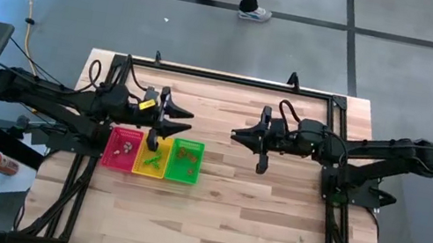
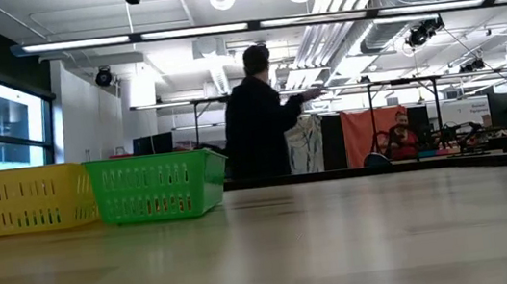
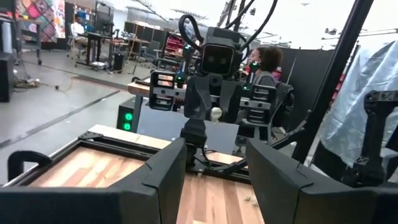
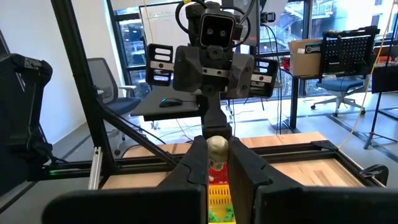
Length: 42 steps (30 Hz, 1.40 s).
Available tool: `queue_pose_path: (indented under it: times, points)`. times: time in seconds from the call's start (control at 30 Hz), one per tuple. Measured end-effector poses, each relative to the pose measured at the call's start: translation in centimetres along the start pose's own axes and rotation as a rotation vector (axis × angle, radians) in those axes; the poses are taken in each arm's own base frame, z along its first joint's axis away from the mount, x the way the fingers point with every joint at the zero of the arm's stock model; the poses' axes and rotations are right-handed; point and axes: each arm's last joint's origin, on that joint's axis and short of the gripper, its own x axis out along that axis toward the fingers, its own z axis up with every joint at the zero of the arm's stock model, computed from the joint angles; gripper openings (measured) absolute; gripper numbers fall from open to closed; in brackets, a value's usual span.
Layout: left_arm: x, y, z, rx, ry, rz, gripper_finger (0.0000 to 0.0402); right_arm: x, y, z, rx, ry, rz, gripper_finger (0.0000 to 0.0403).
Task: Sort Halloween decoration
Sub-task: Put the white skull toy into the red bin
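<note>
**Inspector:** Nearest your right wrist lens, what do you log?

**Operator:** My right gripper (image 1: 236, 134) is pressed onto one pale grey trinket (image 4: 216, 147), held above the middle of the tabletop (image 1: 267, 238). I judge it is raised there so that it can pass over the tray rims.

**Inspector:** And the left?

**Operator:** My left gripper (image 1: 189, 123) hangs spread and empty, just past the far rim of the yellow tray (image 1: 139, 169). I read it as waiting.

**Inspector:** Where is the rest of the decoration?

**Operator:** Some trinkets lie in the red tray (image 1: 110, 147), the yellow one and the green tray (image 1: 196, 164). These sit touching in a row toward the tabletop's left edge, presumably one per colour.

**Inspector:** Any labels?

**Operator:** I see a yellow tag (image 1: 148, 105) on the left arm, but I cannot read it. I find no writing on the trays.
</note>
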Motion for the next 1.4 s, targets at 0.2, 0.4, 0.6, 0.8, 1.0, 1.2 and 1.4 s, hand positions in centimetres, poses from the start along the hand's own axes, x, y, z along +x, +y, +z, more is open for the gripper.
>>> queue_pose_path:
  times: [0.2, 0.4, 0.6, 0.8, 1.0, 1.2, 1.4]
  points:
    - [0.0, 0.1, 0.0, 0.0, -0.009, 0.028, 0.0159, 0.0, 0.0, 0.0, 0.0, 0.004, 0.0, 0.0016]
    - [-0.1, 0.0, 1.0, -0.012, -0.11, 0.055, 0.0159, 1.9, 0.0, -2.7, 0.033, 0.099, -0.002, 0.0016]
    - [-0.5, -0.3, 2.6, 0.049, -0.272, 0.034, 0.0159, 6.0, 0.0, -7.7, 0.082, 0.126, 0.014, 0.0016]
    - [-1.2, -0.5, 3.9, 0.077, -0.386, 0.023, 0.0159, 12.3, -0.2, -11.6, 0.097, 0.196, 0.079, 0.0016]
    - [-1.9, -0.5, 4.4, 0.03, -0.41, 0.011, 0.0158, 19.4, -0.7, -13.8, 0.099, 0.169, 0.113, 0.0016]
    - [-2.1, -0.5, 4.6, -0.17, -0.418, -0.033, 0.0159, 25.1, -1.9, -15.5, 0.13, 0.149, 0.153, 0.0016]
    - [-2.0, -0.5, 4.5, -0.255, -0.41, -0.049, 0.0159, 29.6, -2.3, -16.7, 0.156, 0.163, 0.19, 0.0016]
